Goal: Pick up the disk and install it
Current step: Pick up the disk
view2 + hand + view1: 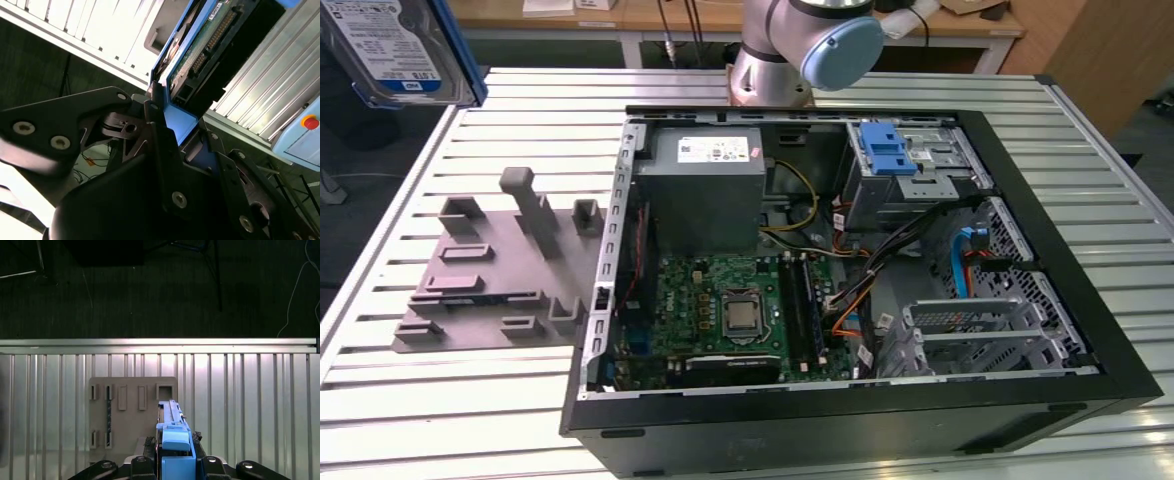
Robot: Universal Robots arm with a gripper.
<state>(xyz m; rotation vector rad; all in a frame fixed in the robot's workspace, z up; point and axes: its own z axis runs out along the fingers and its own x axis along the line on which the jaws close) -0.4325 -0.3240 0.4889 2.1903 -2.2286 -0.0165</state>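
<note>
Carrying step, by judgement: black hand (180, 122) clamped tight on the flat silver-metal disk in its blue plastic frame (400, 50), aloft, well apart from the open black computer case (1067, 380); not yet installed.

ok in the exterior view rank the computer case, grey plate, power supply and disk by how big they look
1. computer case
2. grey plate
3. power supply and disk: about alike; the disk is cut by the picture's edge and likely nearer the camera, so unranked
</note>
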